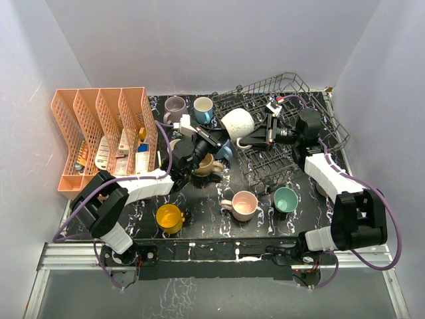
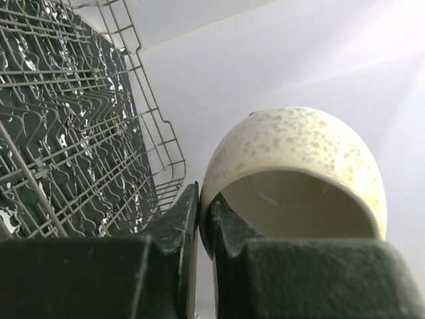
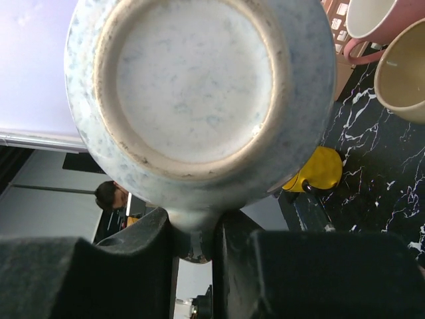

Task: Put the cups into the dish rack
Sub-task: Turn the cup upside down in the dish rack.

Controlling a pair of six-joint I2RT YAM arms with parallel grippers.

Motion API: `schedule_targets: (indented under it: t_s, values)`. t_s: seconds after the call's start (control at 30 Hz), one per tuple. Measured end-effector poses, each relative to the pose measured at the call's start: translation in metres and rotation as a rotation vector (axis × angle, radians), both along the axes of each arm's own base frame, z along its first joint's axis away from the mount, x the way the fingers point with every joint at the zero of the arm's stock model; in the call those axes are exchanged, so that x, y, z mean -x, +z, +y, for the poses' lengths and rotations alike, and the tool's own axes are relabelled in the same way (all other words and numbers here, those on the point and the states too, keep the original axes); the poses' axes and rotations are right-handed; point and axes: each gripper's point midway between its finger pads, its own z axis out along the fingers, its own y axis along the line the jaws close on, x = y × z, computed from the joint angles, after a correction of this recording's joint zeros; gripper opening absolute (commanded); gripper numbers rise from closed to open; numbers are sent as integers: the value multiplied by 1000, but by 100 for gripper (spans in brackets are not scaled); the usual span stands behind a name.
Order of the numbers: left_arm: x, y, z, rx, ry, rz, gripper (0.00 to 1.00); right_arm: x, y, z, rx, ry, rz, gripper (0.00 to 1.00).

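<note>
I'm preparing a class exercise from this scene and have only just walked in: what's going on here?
Two robot arms are loading cups into the rack. Both are holding one white cup, lifted by the rack's left edge. The left gripper pinches the cup's rim, and the right gripper is closed around its handle, which looks like a handover. Other cups, among them the pink cup and the yellow cup, sit on the table.

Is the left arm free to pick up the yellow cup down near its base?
Probably not yet: the left gripper is shut on the white cup's rim. The yellow cup itself sits in the open, with nothing over it.
</note>
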Motion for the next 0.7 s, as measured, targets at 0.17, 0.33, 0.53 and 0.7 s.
schedule_targets:
  t_s: [0.17, 0.33, 0.53, 0.7]
  values:
    - [0, 2, 0, -26, -5, -45, 39, 0, -1, -1, 7, 1, -33, 8]
    - [13, 7, 4, -17, -24, -90, 63, 0, -9, -8, 12, -8, -28, 8]
    - [39, 12, 28, -19, -27, -110, 68, -11, -20, -31, 25, -101, -27, 8]
    - [61, 17, 50, -35, -29, -132, 76, -23, -22, -59, 59, -202, -92, 8]
